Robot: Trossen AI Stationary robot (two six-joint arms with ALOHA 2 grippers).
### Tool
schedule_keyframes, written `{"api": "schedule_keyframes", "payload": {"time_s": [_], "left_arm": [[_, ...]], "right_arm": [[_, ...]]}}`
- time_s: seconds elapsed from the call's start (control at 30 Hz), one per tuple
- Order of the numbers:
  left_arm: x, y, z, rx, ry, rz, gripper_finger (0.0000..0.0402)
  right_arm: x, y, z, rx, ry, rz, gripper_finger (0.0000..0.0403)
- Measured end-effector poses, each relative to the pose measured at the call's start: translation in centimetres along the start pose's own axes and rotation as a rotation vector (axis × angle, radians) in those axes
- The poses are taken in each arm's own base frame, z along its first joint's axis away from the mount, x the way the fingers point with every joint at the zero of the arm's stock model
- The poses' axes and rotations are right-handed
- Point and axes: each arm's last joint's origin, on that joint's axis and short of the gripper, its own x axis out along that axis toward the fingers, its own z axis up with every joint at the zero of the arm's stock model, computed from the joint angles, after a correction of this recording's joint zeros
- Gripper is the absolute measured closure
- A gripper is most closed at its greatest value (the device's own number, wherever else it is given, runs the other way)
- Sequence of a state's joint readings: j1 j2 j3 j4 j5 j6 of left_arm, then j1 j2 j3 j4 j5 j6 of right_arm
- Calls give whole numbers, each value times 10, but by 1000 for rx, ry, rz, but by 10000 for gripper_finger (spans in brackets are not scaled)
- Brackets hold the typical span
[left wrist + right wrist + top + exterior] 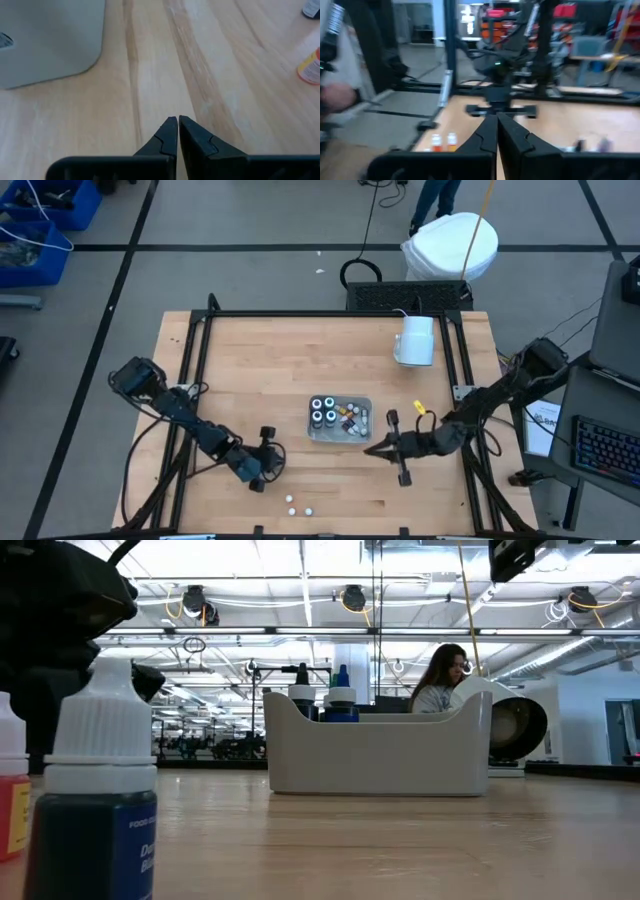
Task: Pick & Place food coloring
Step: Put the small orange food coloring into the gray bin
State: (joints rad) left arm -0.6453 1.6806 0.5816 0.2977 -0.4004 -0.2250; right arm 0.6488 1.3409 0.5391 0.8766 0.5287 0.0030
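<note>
the loose food coloring bottles [299,505] stand upright near the table's [260,370] front edge, just beside the left tool [272,452], whose fingers are nearly pressed together and empty. the right tool [372,448], pressed together, sits farther off beside the tray [339,419].

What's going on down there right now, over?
Left gripper shut, empty, near three loose dropper bottles. Right gripper shut, empty, beside the tray. More bottles and pots in tray. Nothing blocking.

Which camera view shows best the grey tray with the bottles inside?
The high view: the whole grey tray and its contents show from above. The low view shows only its side wall and two caps; the left wrist view, one corner; the right wrist view, nothing clear.
</note>
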Motion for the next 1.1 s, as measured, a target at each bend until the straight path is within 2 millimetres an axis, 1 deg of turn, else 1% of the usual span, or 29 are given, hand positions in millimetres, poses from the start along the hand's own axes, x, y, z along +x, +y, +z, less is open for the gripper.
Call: {"api": "schedule_keyframes", "payload": {"time_s": [0.07,0.17,0.3,0.4,0.57,0.67,0.73,0.83,0.9,0.97,1.03,1.1], "left_arm": [[0,-1,-1,-9,17,-26,376],[-1,-4,-3,-1,28,-63,376],[-2,-6,-3,6,26,-68,376],[-2,-5,-2,7,21,-66,376],[-2,-4,-2,-3,11,-3,376],[-3,-7,2,-42,-24,-12,376],[-3,-11,9,-78,-41,-43,376],[-5,-19,27,-116,-46,-80,376],[-8,-28,38,-79,18,-124,376],[-15,-39,51,-32,76,-141,376],[-23,-46,65,3,101,-108,376],[-28,-50,75,13,118,-63,376]], "right_arm": [[2,-1,-3,-44,11,-27,403],[7,0,-15,-77,53,-31,403],[12,-2,-19,-52,46,-43,403],[14,-1,-26,-64,73,-41,403],[14,-2,-25,-11,66,-47,403],[13,0,-22,11,40,-41,403],[12,2,-21,-4,37,-33,403],[11,4,-21,-40,31,-22,403],[11,4,-20,-71,27,-21,403],[11,4,-20,-86,23,-21,403],[11,4,-20,-86,23,-21,403],[11,4,-20,-87,23,-21,403]]}}
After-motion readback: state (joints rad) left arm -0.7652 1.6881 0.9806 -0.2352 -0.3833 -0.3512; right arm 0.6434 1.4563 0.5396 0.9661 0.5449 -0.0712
